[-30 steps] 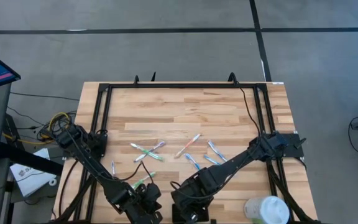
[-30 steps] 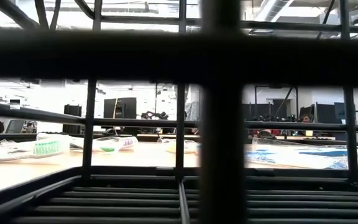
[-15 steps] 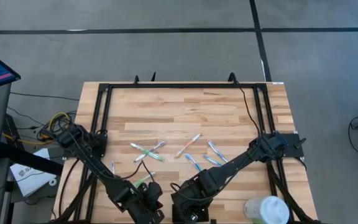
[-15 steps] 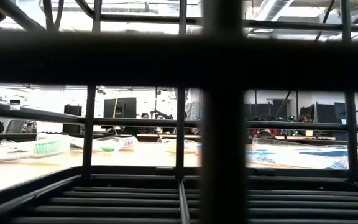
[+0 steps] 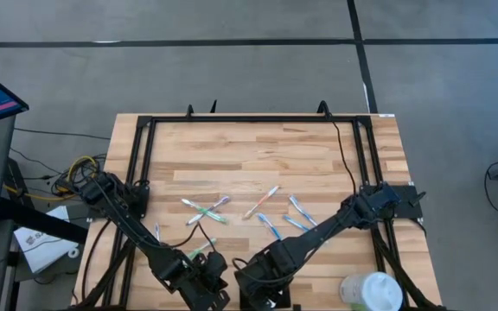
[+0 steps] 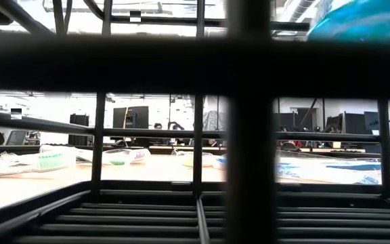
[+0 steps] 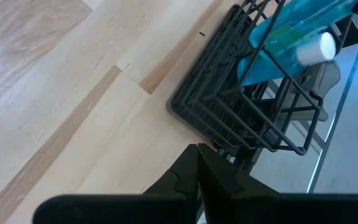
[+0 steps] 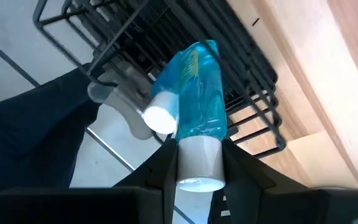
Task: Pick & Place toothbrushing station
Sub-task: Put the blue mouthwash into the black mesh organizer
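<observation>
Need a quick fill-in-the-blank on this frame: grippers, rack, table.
1. The right gripper is shut on a ____ tube.
2. The left gripper is ____.
3. The wire rack is coloured ____.
4. Toothbrushes lie on the ____ table.
Missing: blue; shut; black; wooden.

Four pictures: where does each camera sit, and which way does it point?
High: above the table, looking straight down; left arm and right arm show.
Low: at tabletop height, looking through the black wire rack's bars; no arm shows.
Left wrist: on the left arm, facing the rack; shut left pincer shows.
Right wrist: on the right arm; right pincer grips a blue tube at the rack.
Shared: both wrist views show rack and tube.
</observation>
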`<move>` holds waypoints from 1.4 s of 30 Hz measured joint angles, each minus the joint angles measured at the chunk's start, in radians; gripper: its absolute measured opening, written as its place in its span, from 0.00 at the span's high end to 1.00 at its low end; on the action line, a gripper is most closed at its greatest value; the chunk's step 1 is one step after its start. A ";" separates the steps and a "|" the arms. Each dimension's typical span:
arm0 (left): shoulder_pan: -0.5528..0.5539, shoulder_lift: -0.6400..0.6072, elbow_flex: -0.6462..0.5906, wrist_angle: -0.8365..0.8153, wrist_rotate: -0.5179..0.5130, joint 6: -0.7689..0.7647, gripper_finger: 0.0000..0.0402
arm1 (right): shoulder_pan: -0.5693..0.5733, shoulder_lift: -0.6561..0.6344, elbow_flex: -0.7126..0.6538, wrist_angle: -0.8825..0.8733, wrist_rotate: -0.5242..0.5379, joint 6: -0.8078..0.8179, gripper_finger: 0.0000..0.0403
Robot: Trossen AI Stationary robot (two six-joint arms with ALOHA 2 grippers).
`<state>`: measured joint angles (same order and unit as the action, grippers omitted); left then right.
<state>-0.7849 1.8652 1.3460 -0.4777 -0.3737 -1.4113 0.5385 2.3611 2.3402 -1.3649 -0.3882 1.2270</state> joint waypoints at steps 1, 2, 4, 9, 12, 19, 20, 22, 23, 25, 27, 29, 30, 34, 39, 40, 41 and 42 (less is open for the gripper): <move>0.000 0.000 0.000 0.001 0.000 0.000 1.00 | 0.000 0.000 0.000 0.001 -0.001 0.000 0.77; 0.000 0.000 0.000 0.002 0.000 0.000 1.00 | 0.000 0.000 0.000 0.002 -0.001 -0.002 0.77; 0.001 0.000 0.000 0.004 0.001 0.000 1.00 | 0.000 0.000 0.000 0.005 -0.002 -0.003 0.77; 0.001 0.000 0.000 0.008 0.001 0.000 1.00 | -0.007 0.000 0.000 0.011 -0.013 0.011 0.77; 0.006 0.000 0.000 0.007 0.001 0.004 1.00 | -0.011 0.000 0.000 0.012 -0.038 0.012 0.77; 0.045 0.000 0.000 0.007 0.075 0.071 1.00 | -0.011 0.000 0.001 0.012 -0.036 0.061 0.77; 0.051 0.000 0.000 0.006 0.096 0.076 1.00 | -0.011 0.000 0.001 0.013 -0.036 0.071 0.77; 0.060 0.000 0.000 0.006 0.119 0.098 1.00 | -0.011 0.000 0.001 0.013 -0.037 0.092 0.77; 0.062 0.000 0.000 0.006 0.121 0.113 1.00 | -0.013 0.000 0.001 0.014 -0.037 0.104 0.77; 0.063 0.000 0.000 0.005 0.127 0.142 1.00 | -0.020 0.000 0.001 0.019 -0.044 0.131 0.77; 0.063 0.000 0.000 0.003 0.141 0.171 1.00 | -0.028 0.000 0.001 0.027 -0.054 0.162 0.77; 0.062 0.000 0.000 0.000 0.146 0.202 1.00 | -0.036 0.000 0.001 0.026 -0.061 0.185 0.77; 0.060 0.000 0.000 -0.005 0.147 0.219 1.00 | -0.039 0.000 0.001 0.027 -0.069 0.194 0.77; 0.058 0.000 0.000 -0.016 0.174 0.290 1.00 | -0.045 0.000 0.001 0.027 -0.091 0.240 0.77; 0.056 0.000 0.000 -0.016 0.190 0.331 1.00 | -0.041 0.000 0.001 0.027 -0.125 0.306 0.77; 0.056 0.000 0.000 -0.016 0.190 0.335 1.00 | -0.041 0.000 0.001 0.029 -0.129 0.312 0.77; 0.056 0.000 0.000 -0.017 0.190 0.341 1.00 | -0.041 0.000 0.001 0.032 -0.130 0.318 0.77; 0.056 0.000 0.000 -0.016 0.189 0.352 1.00 | -0.042 0.000 0.001 0.035 -0.132 0.325 0.77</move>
<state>-0.7288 1.8652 1.3457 -0.4938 -0.1843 -1.0592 0.4969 2.3608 2.3413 -1.3300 -0.5198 1.5518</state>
